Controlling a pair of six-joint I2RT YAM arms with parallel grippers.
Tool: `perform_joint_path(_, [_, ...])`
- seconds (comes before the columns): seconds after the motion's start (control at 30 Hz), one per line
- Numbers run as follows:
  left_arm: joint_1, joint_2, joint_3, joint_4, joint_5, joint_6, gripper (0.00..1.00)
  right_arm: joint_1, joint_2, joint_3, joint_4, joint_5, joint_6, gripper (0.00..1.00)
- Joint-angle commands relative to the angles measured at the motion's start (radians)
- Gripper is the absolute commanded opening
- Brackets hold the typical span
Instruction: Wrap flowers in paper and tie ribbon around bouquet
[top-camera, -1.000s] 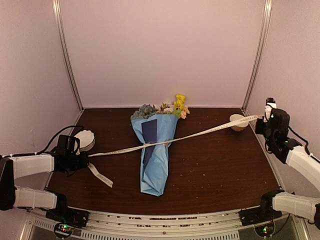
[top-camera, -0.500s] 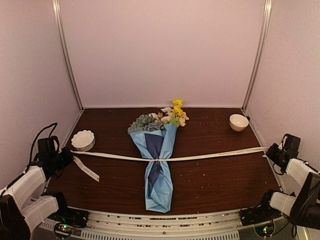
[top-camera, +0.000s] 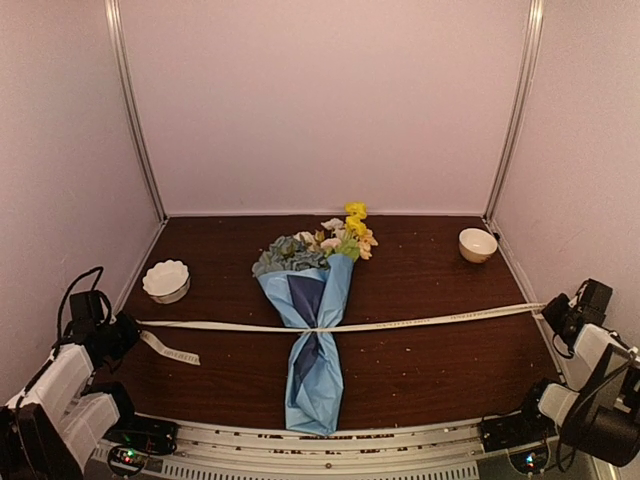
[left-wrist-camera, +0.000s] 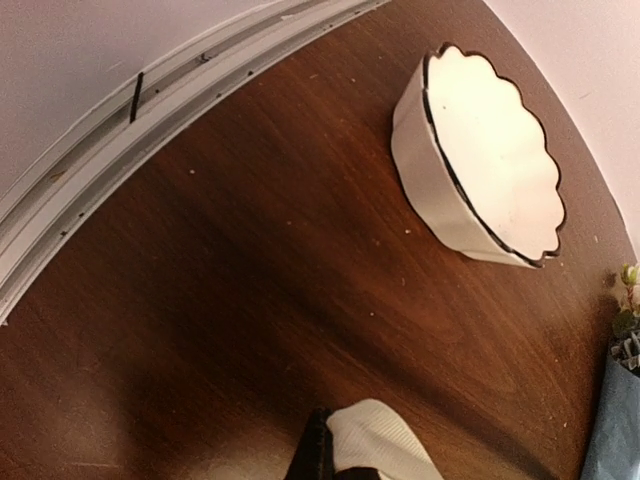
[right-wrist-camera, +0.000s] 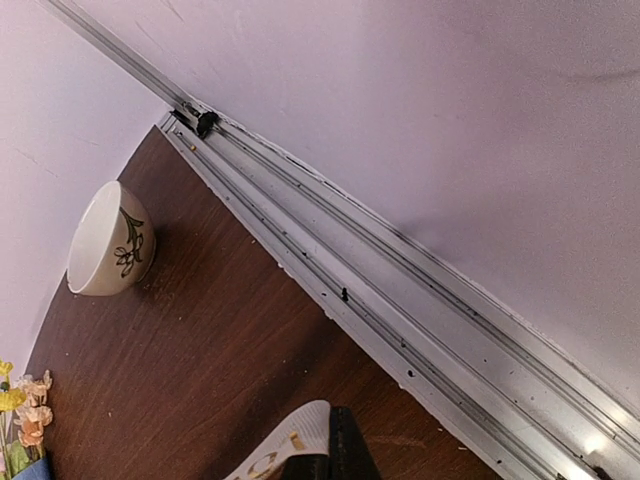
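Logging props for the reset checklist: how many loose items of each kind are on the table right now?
bouquet: 1
ribbon: 1
bowls: 2 (scalloped white bowl, round cream bowl)
Total: 4

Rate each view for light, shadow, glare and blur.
Top external: evenly lit, sharp, no glare. Left wrist: scalloped bowl washed out, dark shadow band across the table. Right wrist: sharp, bright glare on the rail at lower right.
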Motion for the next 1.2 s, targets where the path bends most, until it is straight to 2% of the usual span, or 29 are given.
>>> perform_joint_path(0.0, [0.139,-0.042,-0.014,0.077,-0.192,-0.058,0.00,-0.083,-0.032,0.007,0.144,0.205,0.045,0.00])
perform_joint_path(0.3, [0.184,-0.078,-0.015,0.055,-0.188,-0.062,0.00,-0.136,-0.037,-0.009,0.167,0.181,0.076,0.00])
perform_joint_path(0.73, [0.275,-0.050,-0.027,0.079,-0.138,-0.077,0.00,-0.205,-0.064,-0.041,0.183,0.178,0.120,0.00])
perform_joint_path(1.0, [0.304,-0.039,-0.028,0.081,-0.129,-0.066,0.00,-0.247,-0.070,-0.055,0.205,0.122,0.133,0.00])
perform_joint_path(1.1, [0.283,-0.031,-0.040,0.113,-0.082,-0.033,0.00,-0.202,-0.109,-0.045,0.223,0.073,0.126,0.00])
perform_joint_path(1.13, [0.248,-0.028,-0.027,0.107,-0.074,-0.006,0.00,-0.149,-0.133,-0.037,0.222,0.091,0.112,0.00])
perform_joint_path(1.17, [0.154,-0.032,0.001,0.075,-0.097,0.013,0.00,-0.086,-0.165,-0.028,0.216,0.115,0.085,0.00])
